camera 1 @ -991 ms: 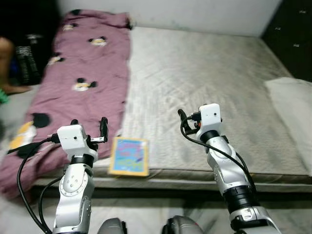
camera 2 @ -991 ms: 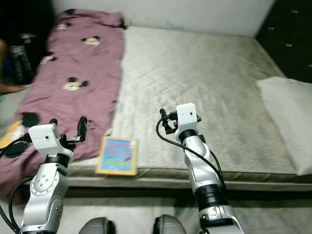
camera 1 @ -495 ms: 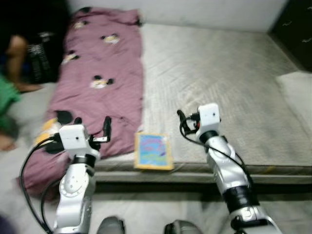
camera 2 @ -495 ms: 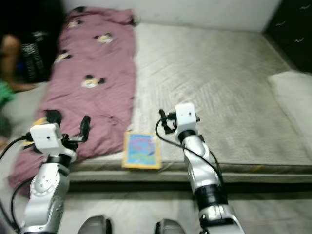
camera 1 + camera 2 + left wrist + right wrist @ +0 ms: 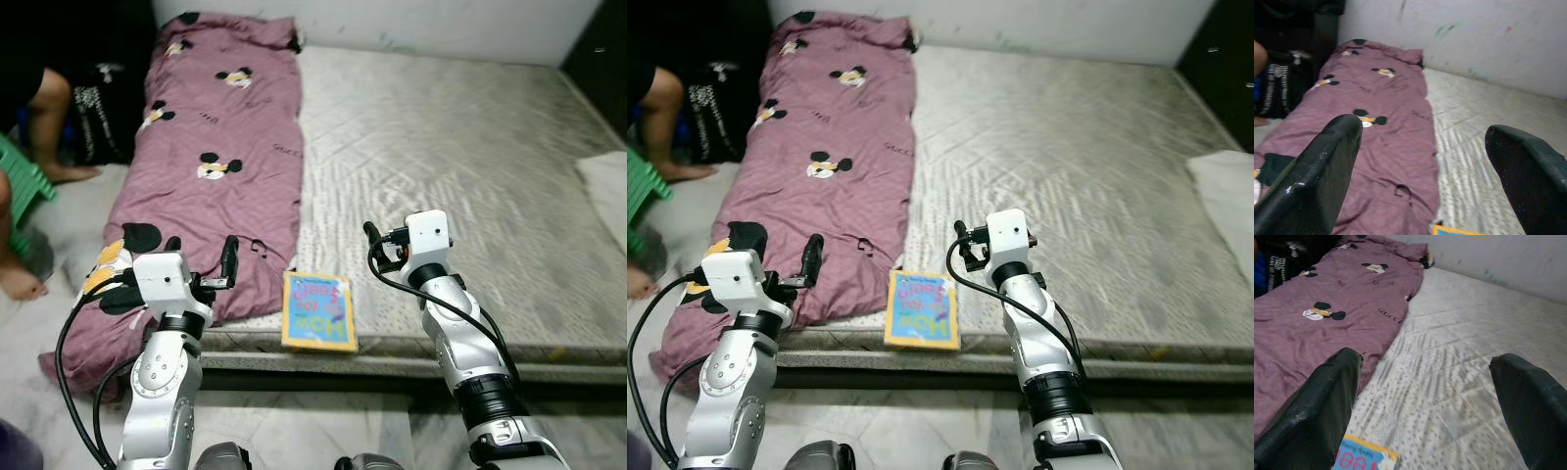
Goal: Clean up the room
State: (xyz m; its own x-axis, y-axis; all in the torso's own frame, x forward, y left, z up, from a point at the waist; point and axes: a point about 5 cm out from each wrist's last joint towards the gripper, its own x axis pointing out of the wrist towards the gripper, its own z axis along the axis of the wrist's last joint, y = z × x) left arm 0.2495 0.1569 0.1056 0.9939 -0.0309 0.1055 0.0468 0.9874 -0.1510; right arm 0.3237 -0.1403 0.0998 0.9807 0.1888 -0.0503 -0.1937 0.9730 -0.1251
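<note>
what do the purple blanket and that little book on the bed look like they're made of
The purple blanket looks like soft woven or quilted fabric with a matte finish: it creases, drapes over the mattress edge and carries printed cartoon mouse heads. The book looks like paper or thin card with a colourful printed cover that lies flat with crisp corners; whether the cover is glossy cannot be told.

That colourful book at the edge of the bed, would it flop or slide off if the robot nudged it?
The book looks thin and flat, so probably light and a bit bendy. It lies at the mattress edge, so a push toward the floor would likely tip it off. Lying flat, it may be hard to pinch.
</note>
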